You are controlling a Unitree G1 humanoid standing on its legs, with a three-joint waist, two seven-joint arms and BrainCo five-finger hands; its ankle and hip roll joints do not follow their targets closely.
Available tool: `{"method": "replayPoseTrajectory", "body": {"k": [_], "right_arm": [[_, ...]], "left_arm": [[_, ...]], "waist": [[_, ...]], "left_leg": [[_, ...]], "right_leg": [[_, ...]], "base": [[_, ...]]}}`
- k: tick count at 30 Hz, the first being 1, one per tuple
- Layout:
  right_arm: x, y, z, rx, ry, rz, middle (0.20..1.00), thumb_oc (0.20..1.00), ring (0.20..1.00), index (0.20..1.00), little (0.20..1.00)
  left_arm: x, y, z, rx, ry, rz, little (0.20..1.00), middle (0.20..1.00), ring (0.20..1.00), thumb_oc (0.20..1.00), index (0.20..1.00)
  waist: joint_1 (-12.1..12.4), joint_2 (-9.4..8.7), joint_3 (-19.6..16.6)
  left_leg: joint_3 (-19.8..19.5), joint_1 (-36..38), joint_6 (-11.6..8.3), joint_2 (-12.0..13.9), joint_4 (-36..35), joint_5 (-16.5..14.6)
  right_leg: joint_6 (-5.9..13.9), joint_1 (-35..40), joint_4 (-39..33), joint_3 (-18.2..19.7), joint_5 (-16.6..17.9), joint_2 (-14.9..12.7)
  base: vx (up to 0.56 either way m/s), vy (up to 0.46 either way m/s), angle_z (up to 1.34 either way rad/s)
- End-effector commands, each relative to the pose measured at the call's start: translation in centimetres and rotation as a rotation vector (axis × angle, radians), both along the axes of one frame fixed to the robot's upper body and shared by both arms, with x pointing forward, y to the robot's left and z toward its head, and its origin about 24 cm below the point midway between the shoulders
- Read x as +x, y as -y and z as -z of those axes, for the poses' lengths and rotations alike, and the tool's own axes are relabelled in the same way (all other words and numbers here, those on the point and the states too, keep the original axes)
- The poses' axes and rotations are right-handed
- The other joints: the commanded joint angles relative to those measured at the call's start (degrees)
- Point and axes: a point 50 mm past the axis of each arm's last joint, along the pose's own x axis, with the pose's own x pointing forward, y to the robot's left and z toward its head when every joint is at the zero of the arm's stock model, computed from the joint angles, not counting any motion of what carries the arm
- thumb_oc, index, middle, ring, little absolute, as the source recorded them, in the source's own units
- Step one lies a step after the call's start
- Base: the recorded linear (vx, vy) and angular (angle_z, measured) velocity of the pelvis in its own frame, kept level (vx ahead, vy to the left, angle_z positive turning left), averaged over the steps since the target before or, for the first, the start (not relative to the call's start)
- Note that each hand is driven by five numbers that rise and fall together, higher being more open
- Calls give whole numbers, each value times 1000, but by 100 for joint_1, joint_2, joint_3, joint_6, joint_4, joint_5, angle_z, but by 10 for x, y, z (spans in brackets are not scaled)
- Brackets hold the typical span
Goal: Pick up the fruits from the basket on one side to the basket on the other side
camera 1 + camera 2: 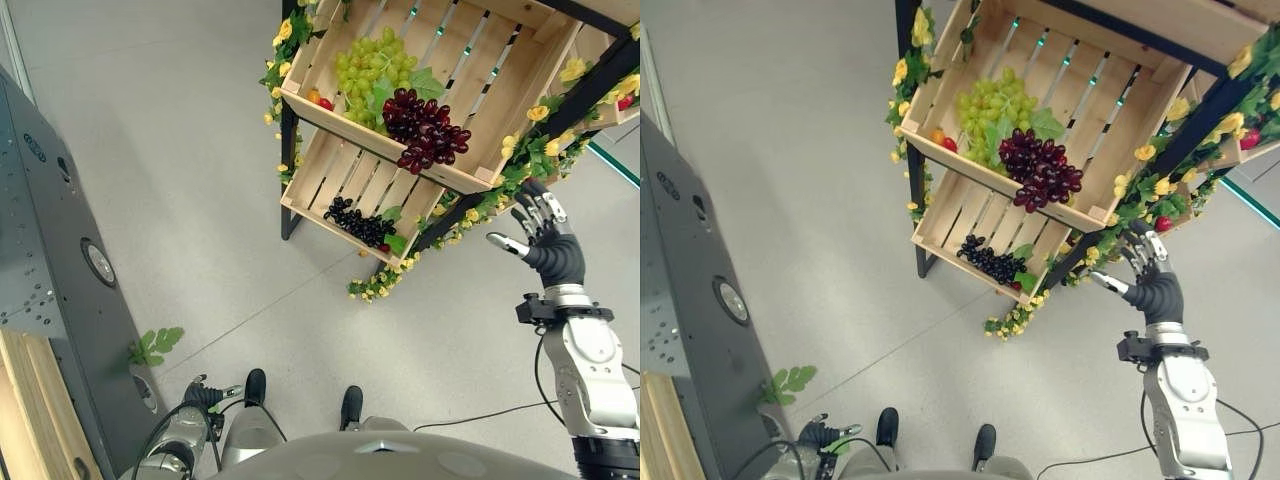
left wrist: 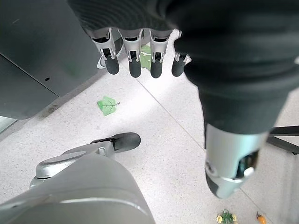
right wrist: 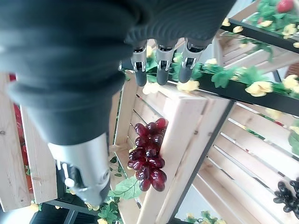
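Beside the black metal rack, off its lower right corner, the right hand hangs with fingers spread wide and thumb out, holding nothing. Fruit sits untouched: a dark red grape bunch spills over the front lip of the upper slatted pale wood crate, w/ a green grape bunch behind it and small red and orange fruits in the crate's left corner. A black grape bunch lies in the lower slatted wood crate, near its front right.

Risks, as I judge them:
- Red bunch is already half out over the lip, so a nudge from below or a loose pinch on a few berries could tip it to the floor.
- Garland of yellow flowers and green leaves runs along the rack frame between hand and crate; spread fingers could snag it on the way in (right wrist view shows fingertips just short of the leaves).
- Diagonal black strut sits close to the hand's path, a likely knock point.
- Crates tilt forward, so anything disturbed rolls toward the front edge.

Room: grey floor left of the rack is wide open. Approach from above and front of the upper crate looks clearest; from the right it's cramped by frame and garland. Left hand hangs low by the dark grey cabinet, fingers relaxed and straight, empty, w/ loose green leaves on the floor nearby. Which crate is the destination I can't tell.
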Motion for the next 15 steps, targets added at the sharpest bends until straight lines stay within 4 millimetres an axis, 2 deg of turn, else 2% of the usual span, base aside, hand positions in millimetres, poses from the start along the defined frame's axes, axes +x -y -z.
{"method": "replayPoseTrajectory", "body": {"k": [1, 2, 3, 4, 6, 7, 10, 11, 15], "right_arm": [[2, -6, -17, -67, 96, -25, 1000, 1000, 1000, 1000, 1000], [2, -6, -10, -48, 70, -26, 1000, 1000, 1000, 1000, 1000], [2, -6, -10, -48, 71, -26, 1000, 1000, 1000, 1000, 1000], [2, -5, -3, -61, 33, -22, 1000, 1000, 1000, 1000, 1000], [-2, -2, 13, -40, -37, -3, 1000, 1000, 1000, 1000, 1000], [-4, -1, 18, -44, -61, 4, 1000, 1000, 1000, 1000, 1000], [-10, 4, 41, -10, -156, 45, 1000, 1000, 1000, 1000, 1000], [-12, 5, 44, -36, -180, 42, 1000, 1000, 1000, 1000, 1000], [-16, 6, 54, -46, -235, 43, 1000, 1000, 1000, 1000, 1000]], "left_arm": [[13, -4, -4, 38, 10, 23, 1000, 1000, 1000, 1000, 1000], [15, -5, -5, 48, 16, 25, 1000, 1000, 1000, 1000, 1000], [15, -5, -5, 48, 17, 24, 1000, 1000, 1000, 1000, 1000], [18, -7, -6, 50, 28, 24, 1000, 1000, 1000, 1000, 1000], [22, -8, -8, 57, 42, 35, 1000, 1000, 1000, 1000, 1000], [23, -8, -8, 57, 41, 42, 1000, 1000, 1000, 1000, 1000], [26, -3, -8, 50, 43, 67, 1000, 1000, 1000, 1000, 1000], [26, -1, -7, 41, 42, 72, 1000, 1000, 1000, 1000, 1000], [22, 2, -5, 26, 34, 65, 1000, 1000, 1000, 1000, 1000]], "waist": [[-47, 35, 207], [-93, 75, 258], [-85, 74, 261], [-183, 149, 311], [-307, 230, 283], [-337, 239, 259], [-485, 333, 237], [-496, 355, 225], [-493, 381, 191]], "left_leg": [[-21, 140, 307, -289, 92, -637], [-33, 148, 322, -274, 100, -616], [-22, 151, 320, -270, 100, -621], [-67, 167, 343, -257, 111, -596], [-237, 174, 362, -272, 122, -550], [-324, 183, 359, -285, 125, -542], [-749, 197, 349, -290, 141, -477], [-904, 197, 319, -279, 169, -448], [-1060, 227, 245, -251, 139, -405]], "right_leg": [[361, -160, 516, 209, -280, -195], [335, -238, 703, 410, -362, -127], [332, -259, 743, 426, -385, -125], [293, -361, 971, 990, -598, 138], [230, -380, 1145, 1754, -804, 450], [200, -338, 1161, 1958, -858, 500], [77, -263, 1401, 2781, -1069, 885], [2, -227, 1399, 2910, -1116, 995], [-56, -119, 1232, 2770, -1109, 975]], "base": [[-35, 17, -2], [-36, 16, 0], [0, 0, 0], [0, 0, 0], [53, -4, 35], [66, -37, 72], [62, -101, 67], [28, -123, 75], [12, -145, 32]]}}
